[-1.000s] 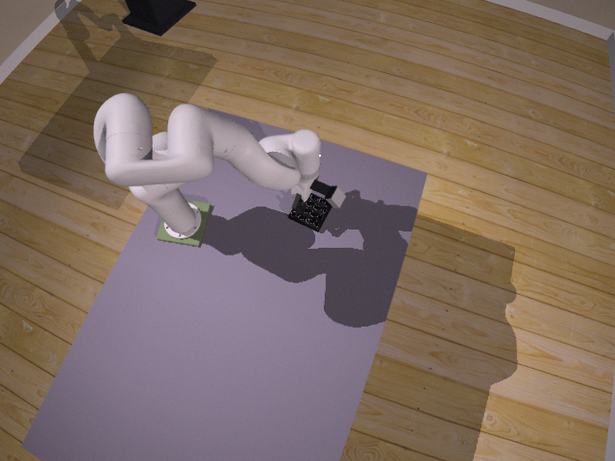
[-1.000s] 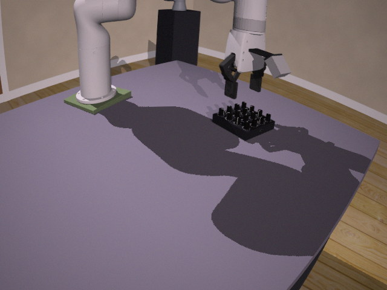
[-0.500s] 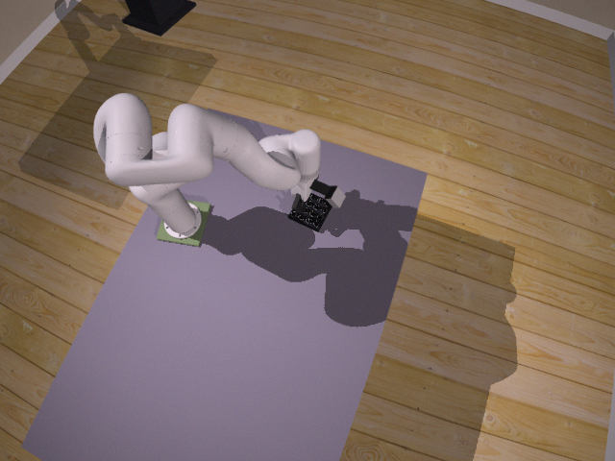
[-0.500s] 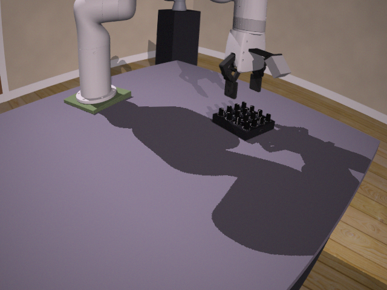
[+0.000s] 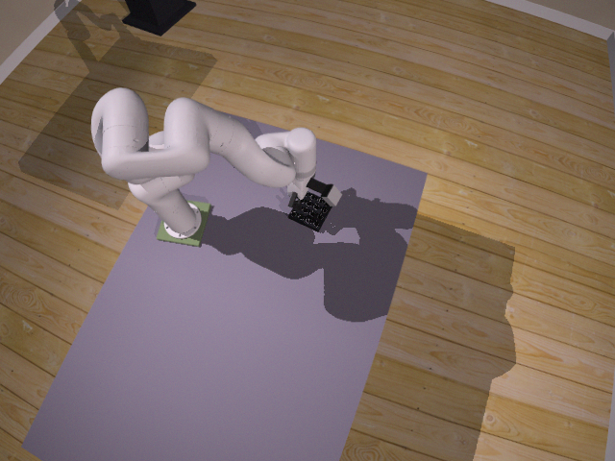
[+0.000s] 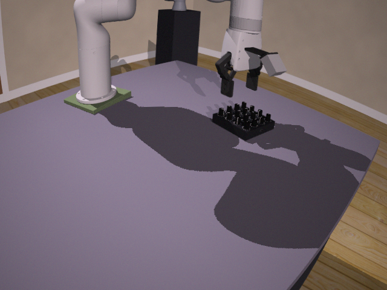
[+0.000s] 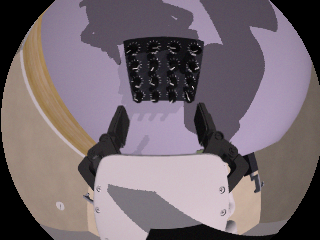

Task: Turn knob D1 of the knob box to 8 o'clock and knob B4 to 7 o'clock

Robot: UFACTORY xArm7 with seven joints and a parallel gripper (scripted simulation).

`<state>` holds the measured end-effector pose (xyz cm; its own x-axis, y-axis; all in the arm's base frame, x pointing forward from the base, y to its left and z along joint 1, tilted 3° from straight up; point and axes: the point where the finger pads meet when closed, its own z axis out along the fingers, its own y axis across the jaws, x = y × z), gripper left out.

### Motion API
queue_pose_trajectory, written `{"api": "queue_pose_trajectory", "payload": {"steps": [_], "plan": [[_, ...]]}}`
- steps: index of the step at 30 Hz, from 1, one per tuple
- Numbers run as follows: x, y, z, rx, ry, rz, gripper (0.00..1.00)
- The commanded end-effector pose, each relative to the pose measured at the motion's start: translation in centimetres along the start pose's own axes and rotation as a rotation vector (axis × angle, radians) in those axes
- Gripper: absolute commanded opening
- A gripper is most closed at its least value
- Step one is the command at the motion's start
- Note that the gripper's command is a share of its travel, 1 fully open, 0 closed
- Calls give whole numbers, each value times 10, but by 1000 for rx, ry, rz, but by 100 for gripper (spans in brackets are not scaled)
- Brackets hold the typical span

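The gripper point(image 5: 305, 201) point(image 6: 239, 87) point(image 7: 161, 112) hung wide open, its fingers gripping nothing, and there below it sat the black knob box point(image 5: 309, 211) point(image 6: 229, 127) point(image 7: 163, 70), untouched!

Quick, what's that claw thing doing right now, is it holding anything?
Gripper: open, holding nothing, its fingers apart above the knob box.

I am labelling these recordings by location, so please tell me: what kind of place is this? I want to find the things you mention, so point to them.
Probably a robot test room: a white arm bolted to a green base plate point(image 5: 206, 210) point(image 6: 124, 94), a table with a purple top point(image 5: 223, 347) point(image 6: 94, 202), and a wooden floor point(image 5: 496, 124) point(image 6: 353, 237).
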<state>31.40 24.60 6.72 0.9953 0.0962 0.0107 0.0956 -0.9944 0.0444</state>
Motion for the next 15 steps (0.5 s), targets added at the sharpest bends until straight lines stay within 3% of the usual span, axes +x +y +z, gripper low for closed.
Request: {"api": "queue_pose_trajectory", "payload": {"steps": [1,15], "plan": [[-7,-1,-1,3,4,-1,100],[-31,-2,-1,3,3,-1,100]]}}
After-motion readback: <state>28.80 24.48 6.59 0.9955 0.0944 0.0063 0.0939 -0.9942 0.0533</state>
